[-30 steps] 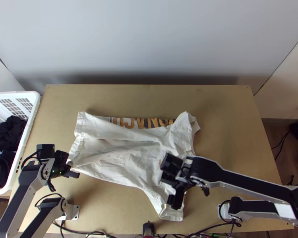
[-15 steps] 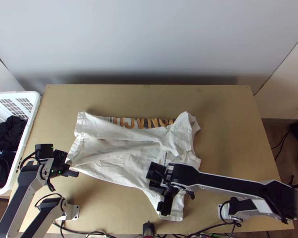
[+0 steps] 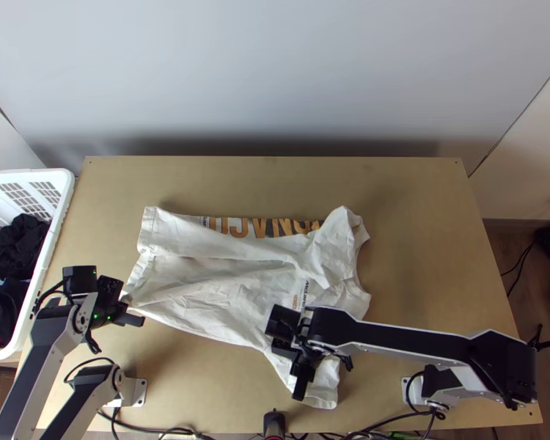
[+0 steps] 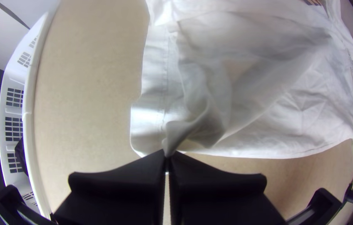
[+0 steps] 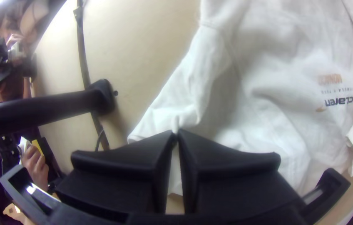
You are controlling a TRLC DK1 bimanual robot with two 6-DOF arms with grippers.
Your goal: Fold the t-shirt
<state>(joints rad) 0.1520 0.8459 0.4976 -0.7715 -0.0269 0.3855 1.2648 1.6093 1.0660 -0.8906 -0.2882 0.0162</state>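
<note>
Pinching a raised fold at the shirt's (image 3: 224, 297) left near corner, the left gripper (image 3: 127, 315) has its fingers pressed together; the right gripper (image 3: 301, 378) nips the sleeve jutting toward the worktop's (image 3: 422, 220) near edge. Between and beyond them the shirt lies rumpled mid-worktop, dark-and-gold lettering (image 3: 264, 227) along its far side. A white basket (image 3: 64, 192) holding dark clothes (image 3: 11, 253) stands at the left.

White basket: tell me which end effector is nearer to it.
Left. The left end effector is close to the basket, holding a corner of the t-shirt; the right end effector is farther off, at the shirt's near sleeve.
</note>
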